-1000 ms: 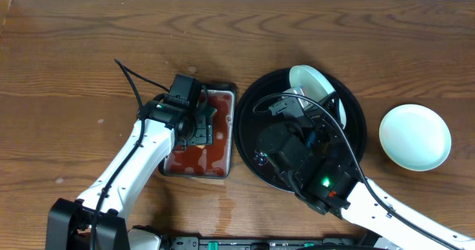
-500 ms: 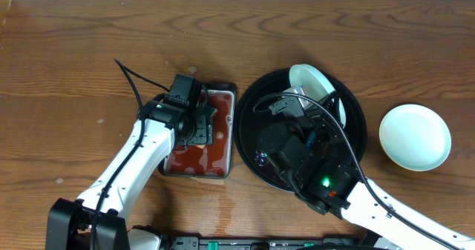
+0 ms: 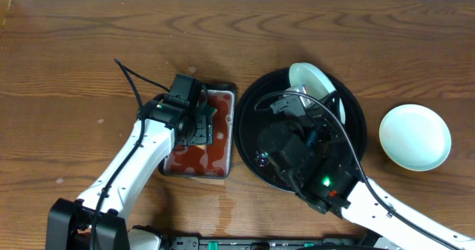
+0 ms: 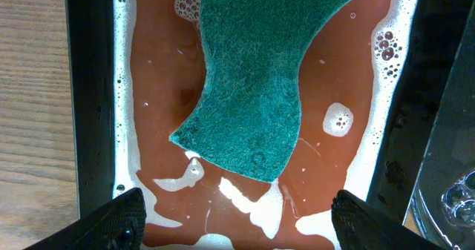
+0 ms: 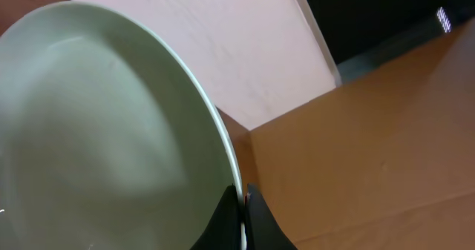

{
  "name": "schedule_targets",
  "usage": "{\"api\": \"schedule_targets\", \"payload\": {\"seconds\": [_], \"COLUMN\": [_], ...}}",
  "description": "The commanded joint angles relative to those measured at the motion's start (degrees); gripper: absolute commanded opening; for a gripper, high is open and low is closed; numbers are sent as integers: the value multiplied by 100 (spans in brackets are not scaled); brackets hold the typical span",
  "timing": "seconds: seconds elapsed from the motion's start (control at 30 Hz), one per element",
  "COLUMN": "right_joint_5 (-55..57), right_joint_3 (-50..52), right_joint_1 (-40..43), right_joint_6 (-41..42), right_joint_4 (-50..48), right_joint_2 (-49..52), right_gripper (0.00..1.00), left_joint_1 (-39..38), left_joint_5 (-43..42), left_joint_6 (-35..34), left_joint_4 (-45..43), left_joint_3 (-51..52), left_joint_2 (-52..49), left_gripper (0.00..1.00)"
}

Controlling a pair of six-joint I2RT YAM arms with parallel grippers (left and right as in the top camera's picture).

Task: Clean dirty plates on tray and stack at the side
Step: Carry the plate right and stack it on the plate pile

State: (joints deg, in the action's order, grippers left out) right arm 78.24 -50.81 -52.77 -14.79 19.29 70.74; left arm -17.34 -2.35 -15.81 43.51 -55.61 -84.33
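Observation:
Over the round black tray (image 3: 361,128), my right gripper (image 5: 242,214) is shut on the rim of a pale plate (image 5: 96,131). That plate (image 3: 312,81) stands tilted on edge at the tray's far side. The same plate's white edge (image 3: 341,110) shows beside the right arm. One mint-blue plate (image 3: 415,137) lies flat on the table, right of the tray. My left gripper (image 4: 239,222) hangs open over a green sponge (image 4: 252,79), touching nothing.
The sponge lies in a small rectangular black tray of red soapy liquid (image 3: 199,152), just left of the round tray. The right arm (image 3: 312,161) covers most of the round tray. Bare wooden table (image 3: 67,72) stretches to the left and far side.

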Motion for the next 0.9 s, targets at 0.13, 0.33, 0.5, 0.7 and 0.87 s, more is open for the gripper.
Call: {"api": "schedule_targets", "payload": {"seconds": [0.13,0.33,0.5,0.7,0.87], "right_joint_5": [-1453,-3488,-5584,-7250,-7729], "right_joint_3": [-44,35,35,35,48], "right_joint_1": [813,2448,4076,5831,6972], "right_joint_6": [3150,4822,4819,4817,4811], "right_joint_4": [1263,1884,1803,2142,2455], "right_joint_2": [-55,13,11,13,13], "right_gripper": [1,1,1,1,1], "left_joint_1": [17,17,17,17,17], "left_joint_5": [90,90,90,90,90], "left_joint_6": [33,35,33,35,33], "left_joint_4": [17,57,81,79,79], "left_joint_3": [103,103,103,103,103], "left_joint_2": [-63,-63,-63,-63,-63], "left_gripper": [81,81,81,80,80]}}
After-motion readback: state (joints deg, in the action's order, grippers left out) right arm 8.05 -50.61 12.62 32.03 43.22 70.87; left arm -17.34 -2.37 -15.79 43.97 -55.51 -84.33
